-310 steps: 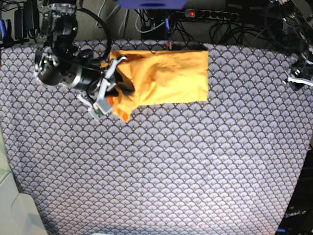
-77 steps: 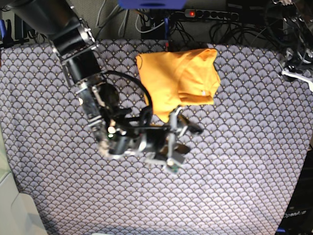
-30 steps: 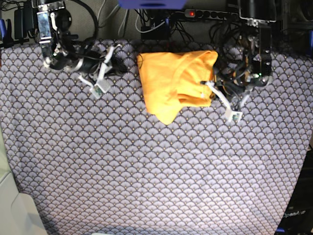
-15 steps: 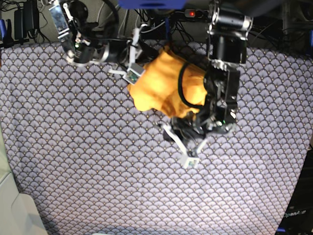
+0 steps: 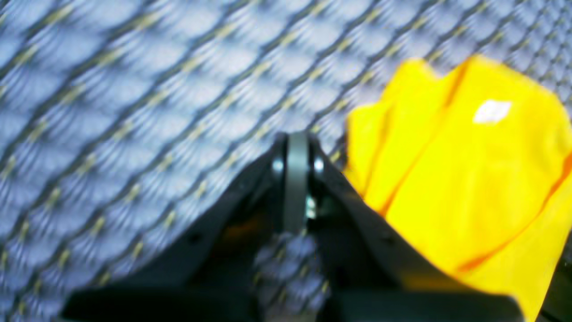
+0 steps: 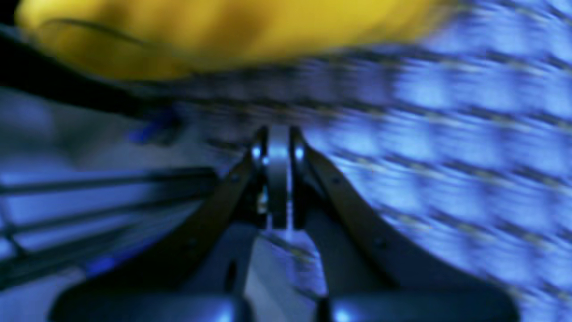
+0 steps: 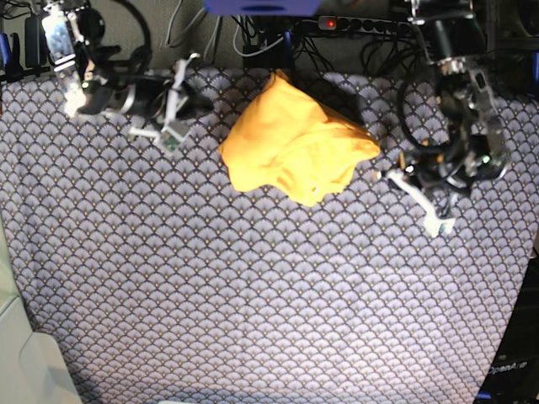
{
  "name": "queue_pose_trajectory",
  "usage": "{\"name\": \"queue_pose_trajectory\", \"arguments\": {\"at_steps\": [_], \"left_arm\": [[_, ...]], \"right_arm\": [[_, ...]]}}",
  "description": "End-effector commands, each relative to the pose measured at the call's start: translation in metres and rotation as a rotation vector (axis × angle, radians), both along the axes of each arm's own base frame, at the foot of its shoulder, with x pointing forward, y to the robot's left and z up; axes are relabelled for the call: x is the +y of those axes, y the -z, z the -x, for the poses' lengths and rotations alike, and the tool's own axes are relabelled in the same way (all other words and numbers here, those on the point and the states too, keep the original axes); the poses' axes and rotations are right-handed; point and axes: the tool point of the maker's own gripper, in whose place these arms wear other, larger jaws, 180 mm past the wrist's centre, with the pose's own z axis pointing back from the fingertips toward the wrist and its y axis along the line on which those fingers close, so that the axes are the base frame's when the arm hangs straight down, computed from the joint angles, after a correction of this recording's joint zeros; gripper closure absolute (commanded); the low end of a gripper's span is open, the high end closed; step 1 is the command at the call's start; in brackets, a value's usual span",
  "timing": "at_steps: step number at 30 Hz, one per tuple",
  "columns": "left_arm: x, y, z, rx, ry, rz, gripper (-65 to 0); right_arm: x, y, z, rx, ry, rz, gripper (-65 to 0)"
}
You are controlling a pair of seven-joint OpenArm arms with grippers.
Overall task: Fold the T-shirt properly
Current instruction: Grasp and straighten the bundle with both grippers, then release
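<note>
The T-shirt (image 7: 295, 147) is a yellow-orange bunched heap at the back middle of the table, uneven in outline. My right gripper (image 7: 206, 107) is a little to its left, apart from the cloth. In the right wrist view that gripper (image 6: 277, 138) is shut and empty, and the T-shirt (image 6: 214, 31) is a blur just beyond the tips. My left gripper (image 7: 381, 173) is just off the shirt's right corner. Its wrist view shows the left gripper (image 5: 295, 147) shut on nothing, with the T-shirt (image 5: 469, 179) beside it on the right.
The scale-patterned table cloth (image 7: 253, 295) covers the whole table. A power strip (image 7: 362, 25) and loose cables run along the back edge. Something dark (image 7: 344, 94) lies behind the shirt. A pale object (image 7: 25, 362) sits at the front left corner.
Both arms have pulled away from the shirt: the left one back to the right, the right one to the left. The shirt has dropped into a looser heap.
</note>
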Motion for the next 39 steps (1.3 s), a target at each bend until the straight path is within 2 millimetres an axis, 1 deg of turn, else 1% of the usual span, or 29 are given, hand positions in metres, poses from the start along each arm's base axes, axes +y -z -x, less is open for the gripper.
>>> {"name": "queue_pose_trajectory", "arguments": {"at_steps": [1,2,4,8,9,11,13,15,18,21,23,25,31,34,36,39], "left_arm": [[0.0,-0.01,0.003,-0.026,0.014,-0.005,0.0],[0.004,-0.01,0.011,-0.016,0.013,-0.017,0.0],[0.001,-0.004,0.027,0.013,0.025,-0.031,0.0],[-0.005,0.013,0.056,0.08,0.031,-0.016,0.0],[-0.01,0.018,0.062,0.098,0.038,-0.005,0.0],[-0.02,0.024,0.068,0.112,0.053,0.006,0.0],[-0.028,0.028,0.074,0.128,0.071,0.018,0.0],[-0.042,0.03,0.077,0.137,0.087,0.042,0.0],[-0.06,0.034,0.076,0.145,0.085,0.077,0.0],[-0.065,0.038,0.076,0.153,0.076,0.066,0.0],[-0.065,0.035,0.065,0.122,0.063,0.049,0.0],[-0.063,0.042,0.063,0.123,0.049,0.038,0.0],[-0.07,0.069,0.049,0.143,0.009,0.091,0.0],[-0.08,0.074,0.042,0.139,-0.004,0.123,0.0],[-0.082,0.069,0.033,0.119,-0.005,0.128,0.0],[-0.102,0.058,0.018,0.09,-0.002,0.175,0.0]], "right_arm": [[0.001,-0.014,-0.01,-0.047,0.009,-0.035,0.0],[-0.003,-0.016,-0.016,-0.061,0.022,-0.029,0.0],[-0.008,-0.025,-0.034,-0.103,0.034,-0.023,0.0],[-0.006,-0.037,-0.054,-0.157,0.029,-0.027,0.0],[-0.005,-0.042,-0.061,-0.173,0.027,-0.028,0.0],[-0.005,-0.049,-0.07,-0.2,0.027,-0.029,0.0],[0.001,-0.055,-0.079,-0.224,0.025,-0.042,0.0],[0.004,-0.052,-0.084,-0.217,0.016,-0.042,0.0],[0.007,-0.037,-0.089,-0.172,0.009,-0.039,0.0],[0.015,-0.027,-0.084,-0.138,-0.019,-0.041,0.0],[0.021,-0.028,-0.086,-0.142,-0.035,-0.044,0.0],[0.033,-0.029,-0.083,-0.141,-0.053,-0.066,0.0],[0.054,-0.029,-0.077,-0.125,-0.059,-0.114,0.0],[0.061,-0.027,-0.069,-0.115,-0.092,-0.112,0.0],[0.065,-0.023,-0.062,-0.1,-0.108,-0.113,0.0],[0.064,-0.017,-0.052,-0.076,-0.109,-0.112,0.0]]}}
